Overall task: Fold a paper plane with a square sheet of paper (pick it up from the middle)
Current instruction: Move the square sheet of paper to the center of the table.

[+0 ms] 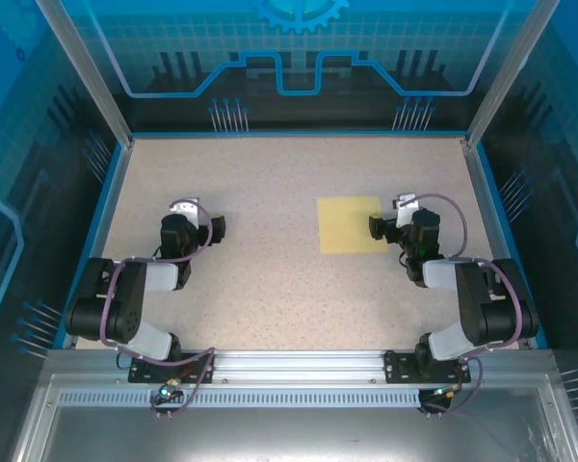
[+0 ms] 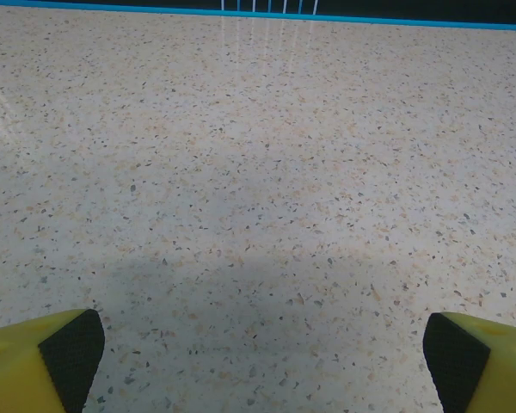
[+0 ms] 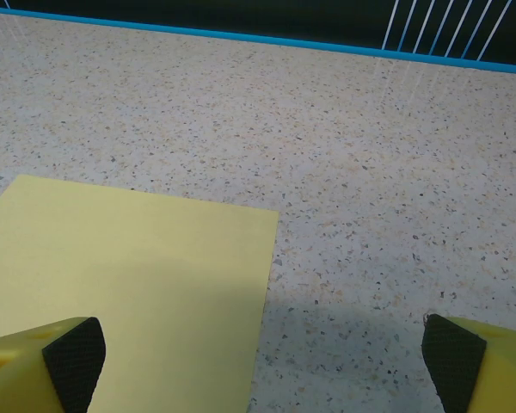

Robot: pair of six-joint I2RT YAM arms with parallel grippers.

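Sheet [image 1: 352,224]: flat and unfolded on desk [image 1: 270,289], toward 3 o'clock of centre; no crease visible.
Right pincer [image 3: 258,357]: wide open, empty, hovering at the sheet's 3 o'clock edge; one finger [image 3: 73,348] over the sheet, likely staged for a reach to its middle.
Left pincer [image 2: 258,357]: wide open, empty, over bare desk well off at the sheet's 9 o'clock; likely parked until folding needs a second hold.
Stage: start, nothing folded.

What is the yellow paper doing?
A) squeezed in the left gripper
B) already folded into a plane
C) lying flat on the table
C: the square sheet of paper lies flat and unfolded on the table, beside the open right gripper.
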